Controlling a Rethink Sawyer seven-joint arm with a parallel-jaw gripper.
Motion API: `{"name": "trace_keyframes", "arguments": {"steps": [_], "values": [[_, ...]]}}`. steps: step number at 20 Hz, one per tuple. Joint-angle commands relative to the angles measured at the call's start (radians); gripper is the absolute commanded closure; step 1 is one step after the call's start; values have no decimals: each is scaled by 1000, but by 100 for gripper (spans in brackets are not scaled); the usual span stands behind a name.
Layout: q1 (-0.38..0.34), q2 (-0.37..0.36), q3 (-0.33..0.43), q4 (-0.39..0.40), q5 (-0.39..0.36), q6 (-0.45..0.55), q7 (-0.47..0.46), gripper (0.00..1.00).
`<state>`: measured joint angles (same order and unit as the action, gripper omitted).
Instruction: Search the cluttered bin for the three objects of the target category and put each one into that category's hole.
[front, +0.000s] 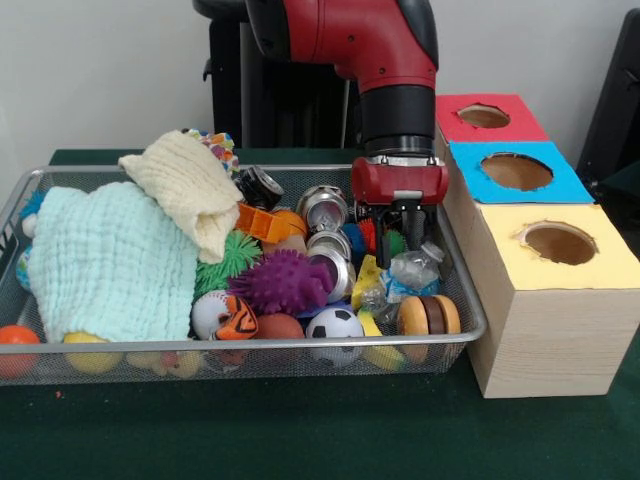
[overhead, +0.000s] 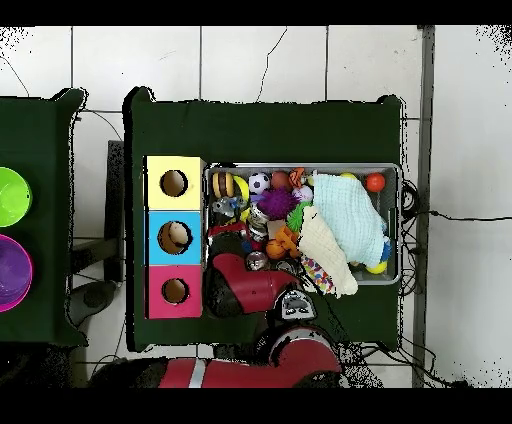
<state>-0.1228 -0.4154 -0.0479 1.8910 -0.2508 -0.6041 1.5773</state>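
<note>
Gripper (front: 400, 238) low in the toy-crowded bin (front: 470, 310), just beside a clear plastic bottle (front: 414, 268).

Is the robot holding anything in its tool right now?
No. The tool is down in the bin, right beside a clear plastic bottle, but the gripper is open and doesn't grip the bottle.
</note>
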Motion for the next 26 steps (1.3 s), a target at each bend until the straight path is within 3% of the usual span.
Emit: {"name": "trace_keyframes", "arguments": {"steps": [1, 4, 7, 8, 13, 16, 17, 19, 21, 23, 26], "values": [[-24, 123, 69, -129, 31, -64, 202, 0], [-17, 218, 41, -199, 28, -138, 165, 0], [6, 238, 10, -214, 46, -143, 131, 0], [12, 244, 2, -217, 53, -142, 125, 100], [28, 206, -10, -190, 73, -134, 128, 100], [52, 114, -34, -88, 85, -50, 142, 100], [66, 47, -47, -23, 83, 32, 141, 100], [73, -171, -50, 114, 79, 458, 75, 100], [113, -329, -92, 151, 118, 793, 5, 100], [143, -400, -126, 146, 117, 916, -4, 100], [127, -451, -103, 162, 82, 901, 44, 100]]}}
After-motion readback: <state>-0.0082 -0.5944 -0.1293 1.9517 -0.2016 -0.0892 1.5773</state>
